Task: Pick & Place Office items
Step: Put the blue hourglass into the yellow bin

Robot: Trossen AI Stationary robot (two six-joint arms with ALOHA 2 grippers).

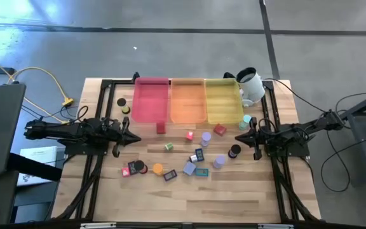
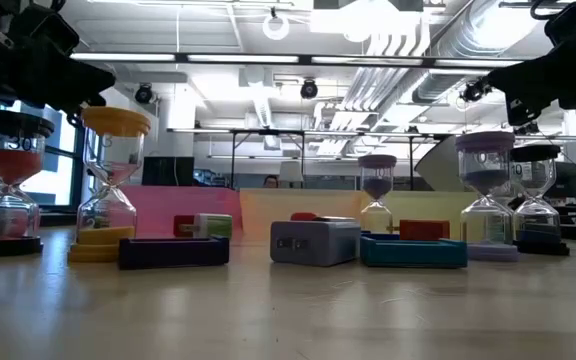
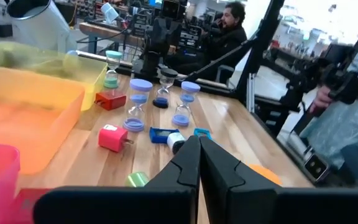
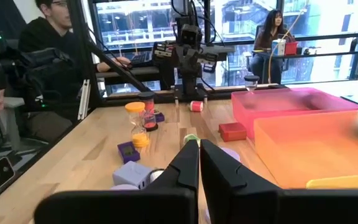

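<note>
While both arms wait at opposite edges of the worktop [image 1: 234,197], we find the left end effector [image 1: 134,138] and the right end effector [image 1: 239,137] with fingers pressed together, holding nothing; both wrist views confirm this. The office items lie scattered on the worktop between the two end effectors and in front of the trays; none has reached a tray.

Risks, in our judgement:
- The small sand timers [image 3: 135,102] stand upright and look top-heavy. A passing finger or forearm could topple one, and it might then roll.
- Pieces sit close together near the middle, such as the lavender block [image 1: 189,168] just beside the teal flat piece [image 1: 201,172]. Fingers coming down on one may nudge its neighbour.
- The flat rectangles lie low on the wood and may be hard to get under; a grip could slip.

Surroundings: the pink tray [image 1: 150,100], orange tray [image 1: 187,100] and yellow tray [image 1: 223,100] stand side by side at the far edge. A white cup [image 1: 251,86] lies tipped just beside the yellow tray. A red block [image 1: 161,128] sits close to the pink tray's near wall, and could obstruct a low approach there. People are present beyond the worktop, apart from the arms.
</note>
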